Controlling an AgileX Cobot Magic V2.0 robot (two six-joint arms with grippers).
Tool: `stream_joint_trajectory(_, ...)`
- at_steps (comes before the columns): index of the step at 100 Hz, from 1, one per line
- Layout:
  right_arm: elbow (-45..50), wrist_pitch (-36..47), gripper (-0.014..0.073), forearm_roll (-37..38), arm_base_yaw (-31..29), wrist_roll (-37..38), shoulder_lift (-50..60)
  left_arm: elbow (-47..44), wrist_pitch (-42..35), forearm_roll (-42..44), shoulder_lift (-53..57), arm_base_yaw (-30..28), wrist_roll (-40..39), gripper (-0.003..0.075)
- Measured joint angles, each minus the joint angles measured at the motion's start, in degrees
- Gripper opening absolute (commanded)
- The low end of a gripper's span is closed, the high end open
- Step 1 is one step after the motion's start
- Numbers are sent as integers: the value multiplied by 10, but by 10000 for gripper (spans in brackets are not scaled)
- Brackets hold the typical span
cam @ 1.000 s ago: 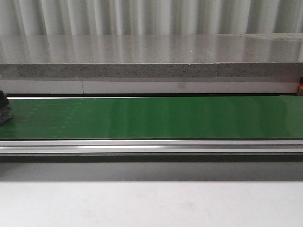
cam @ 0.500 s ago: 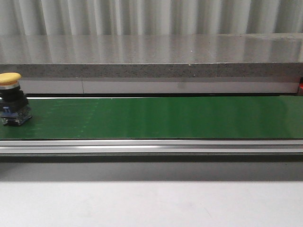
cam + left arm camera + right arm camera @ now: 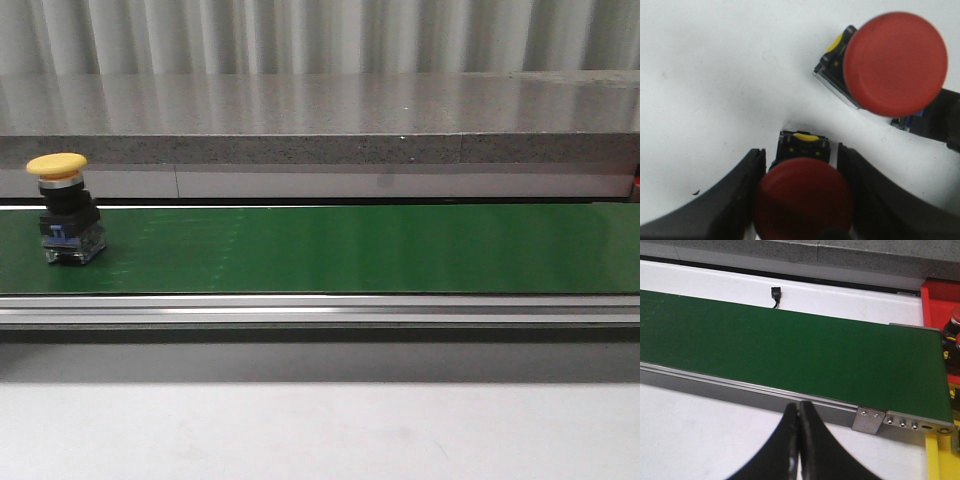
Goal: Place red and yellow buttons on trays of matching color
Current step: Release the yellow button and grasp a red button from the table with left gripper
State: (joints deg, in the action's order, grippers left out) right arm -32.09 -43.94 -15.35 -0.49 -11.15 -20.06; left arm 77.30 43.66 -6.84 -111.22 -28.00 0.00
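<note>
A yellow button (image 3: pixel 65 215) with a black body stands upright on the green belt (image 3: pixel 350 245) at its far left. In the left wrist view a red button (image 3: pixel 802 200) stands on the white table between the fingers of my left gripper (image 3: pixel 801 150), which is open; a thin strip of table shows on each side of the button's body. A second red button (image 3: pixel 895 62) lies just beyond it. My right gripper (image 3: pixel 800 405) is shut and empty, over the white table in front of the belt. The red tray (image 3: pixel 940 297) and the yellow tray (image 3: pixel 938 460) sit past the belt's right end.
A grey stone ledge (image 3: pixel 320 130) runs behind the belt. An aluminium rail (image 3: pixel 320 310) edges its front. A red-capped button (image 3: pixel 953 322) stands in the red tray. A small black sensor (image 3: pixel 775 292) sits on the white strip behind the belt.
The yellow button has come into the front view from the left edge and travelled right along the belt.
</note>
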Motion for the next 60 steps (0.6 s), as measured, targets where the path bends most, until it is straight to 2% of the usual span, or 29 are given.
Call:
stream_joint_trajectory(28, 0, 0, -58, 0, 0, 0, 0, -5, 19, 3, 70, 0, 19, 166)
stream_joint_trajectory(60, 0, 0, -58, 0, 0, 0, 0, -108, 25, 6, 225, 30, 22, 166)
